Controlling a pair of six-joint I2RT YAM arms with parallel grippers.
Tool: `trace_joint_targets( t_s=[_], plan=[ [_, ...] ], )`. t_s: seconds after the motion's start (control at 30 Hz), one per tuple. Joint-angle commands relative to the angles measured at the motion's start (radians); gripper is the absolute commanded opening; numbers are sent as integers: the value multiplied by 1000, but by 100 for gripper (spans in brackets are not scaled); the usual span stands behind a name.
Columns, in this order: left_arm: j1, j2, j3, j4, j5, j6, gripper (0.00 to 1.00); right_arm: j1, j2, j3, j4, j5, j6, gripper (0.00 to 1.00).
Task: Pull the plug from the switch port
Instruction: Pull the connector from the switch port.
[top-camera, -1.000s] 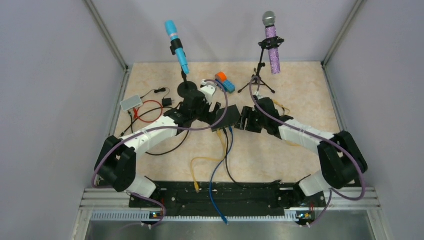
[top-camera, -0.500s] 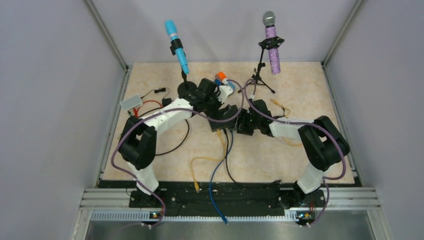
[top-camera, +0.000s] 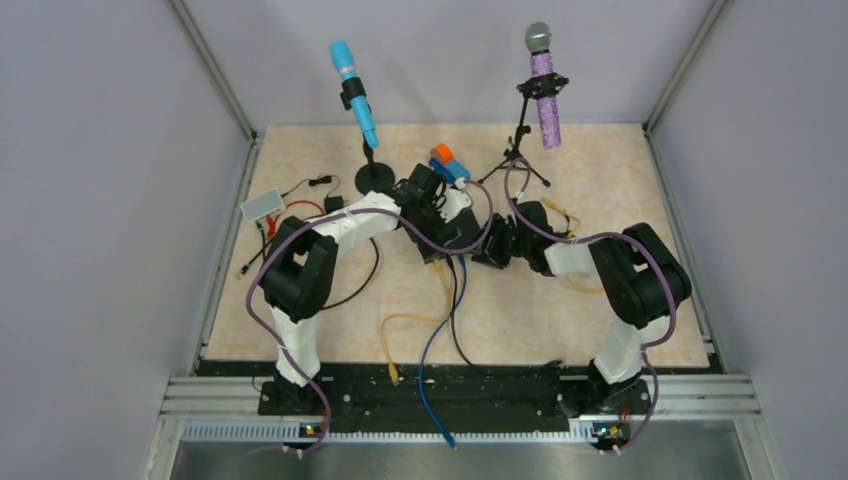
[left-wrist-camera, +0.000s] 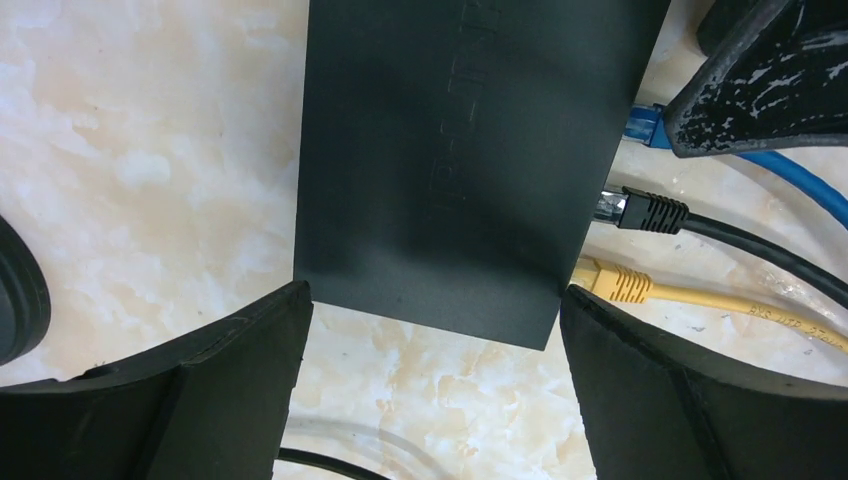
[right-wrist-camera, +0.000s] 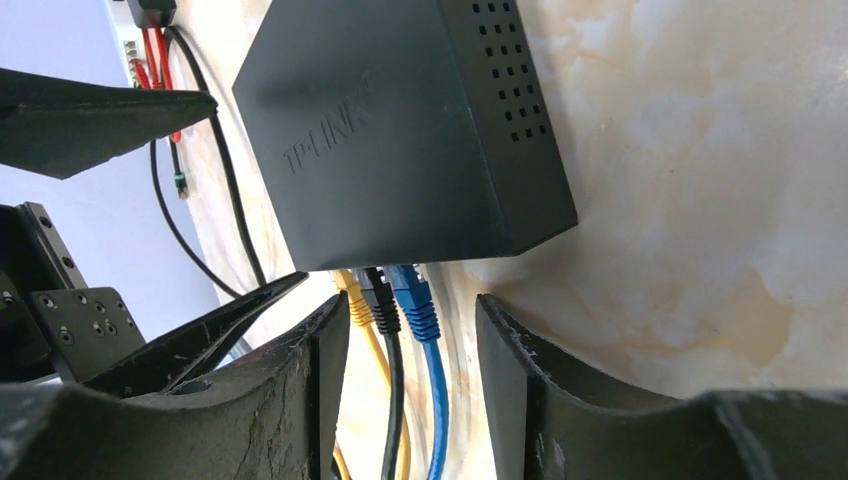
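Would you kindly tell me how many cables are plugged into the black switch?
3, side by side on one edge of the switch: yellow cable, black cable in the middle, blue cable. Others may be hidden.

The switch (right-wrist-camera: 400, 130) carries the brand name TP-LINK, raised in the same black plastic on its top face. In the right wrist view it reads on a slant, climbing from left to right. In the left wrist view the same lettering lies turned on its side and is so faint (a ghost of strokes in the matte surface) that it cannot be read there. The yellow cable (left-wrist-camera: 740, 305) bears a line of tiny print, too small to read. Nothing is legible in the top view.
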Motion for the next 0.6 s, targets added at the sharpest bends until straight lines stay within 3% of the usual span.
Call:
trace_joint_targets(
  t_s=[0.0,0.57],
  plan=[
    [-2,15,54,-5,26,40,99,-3,35,16,18,-5,-5,49],
    [-15,63,50,-20,64,33,99,-3,116,33,80,-38,33,51]
  ],
)
